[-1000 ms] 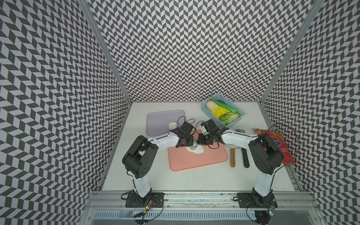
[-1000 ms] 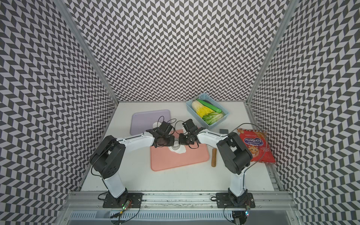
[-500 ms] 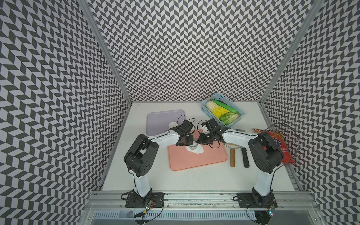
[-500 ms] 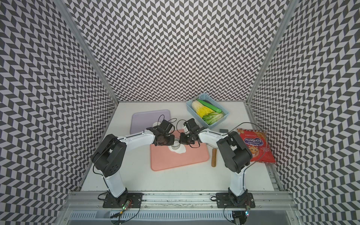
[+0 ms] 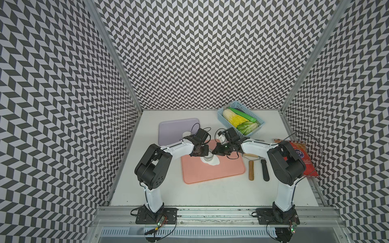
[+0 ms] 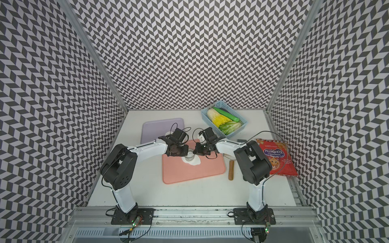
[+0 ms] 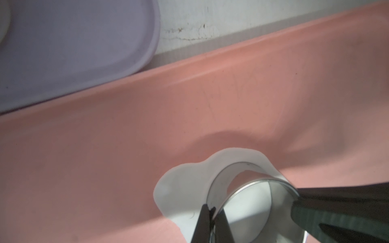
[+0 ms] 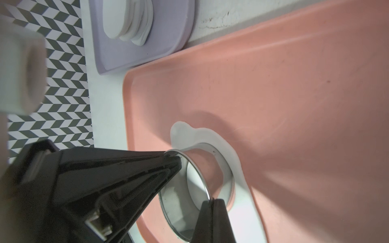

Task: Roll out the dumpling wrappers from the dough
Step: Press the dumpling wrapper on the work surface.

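A flat white sheet of dough (image 5: 215, 163) (image 6: 195, 162) with a blobby outline lies on the pink board (image 5: 221, 171). A small metal ring cup (image 5: 208, 156) (image 7: 252, 189) (image 8: 228, 185) stands on it. My left gripper (image 5: 203, 154) (image 7: 210, 210) is shut on the cup's rim from the left. My right gripper (image 5: 213, 151) (image 8: 211, 201) is shut on the opposite rim. The dough (image 7: 181, 185) (image 8: 237, 164) spreads around the cup. Round white dumpling wrappers (image 8: 126, 19) (image 5: 186, 134) lie stacked on the purple board (image 5: 174, 130) (image 8: 164, 37).
A blue basket (image 5: 261, 122) of vegetables stands at the back right. A wooden-handled tool (image 5: 251, 172) and a black-handled one (image 5: 265, 172) lie right of the pink board. A red snack bag (image 5: 303, 162) lies by the right wall.
Both grippers stay at the ring cup on the dough. The left arm has shifted slightly toward the back.
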Controlling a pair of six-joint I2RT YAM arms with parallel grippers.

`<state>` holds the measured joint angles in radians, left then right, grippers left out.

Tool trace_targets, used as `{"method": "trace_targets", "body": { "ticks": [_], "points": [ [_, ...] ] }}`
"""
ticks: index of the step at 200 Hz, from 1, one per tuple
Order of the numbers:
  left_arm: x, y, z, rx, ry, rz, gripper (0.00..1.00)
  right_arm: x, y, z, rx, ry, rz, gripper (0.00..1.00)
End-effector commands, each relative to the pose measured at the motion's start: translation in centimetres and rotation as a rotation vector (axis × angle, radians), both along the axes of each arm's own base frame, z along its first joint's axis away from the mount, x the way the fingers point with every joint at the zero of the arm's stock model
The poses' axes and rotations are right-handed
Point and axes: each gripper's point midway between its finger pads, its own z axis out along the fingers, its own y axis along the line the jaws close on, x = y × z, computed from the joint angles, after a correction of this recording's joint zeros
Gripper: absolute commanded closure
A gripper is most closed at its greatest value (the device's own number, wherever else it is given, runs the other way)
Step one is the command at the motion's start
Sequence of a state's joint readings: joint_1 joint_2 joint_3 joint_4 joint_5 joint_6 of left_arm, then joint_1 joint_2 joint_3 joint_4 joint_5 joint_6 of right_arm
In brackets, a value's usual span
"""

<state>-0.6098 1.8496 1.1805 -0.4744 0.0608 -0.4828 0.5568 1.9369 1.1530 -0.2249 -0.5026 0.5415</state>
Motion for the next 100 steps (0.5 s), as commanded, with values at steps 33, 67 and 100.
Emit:
{"method": "trace_targets", "body": {
  "ticks": [33,67,100],
  "points": [
    [-3.34,-1.78,-4.09,-0.019,0.168,-0.090,1.00,-5.74,-5.04,-10.35,-0.243,0.244,-0.026,1.00],
    [-3.41,-1.60,-4.20,-0.013,0.168,-0.091,1.00,-5.83,-4.85,-10.22,-0.224,0.251,-0.031,1.00],
    [-3.28,-1.36,-4.14,-0.018,0.165,-0.079,1.00,-5.74,-4.84,-10.38,-0.224,0.255,-0.034,1.00]
  ]
}}
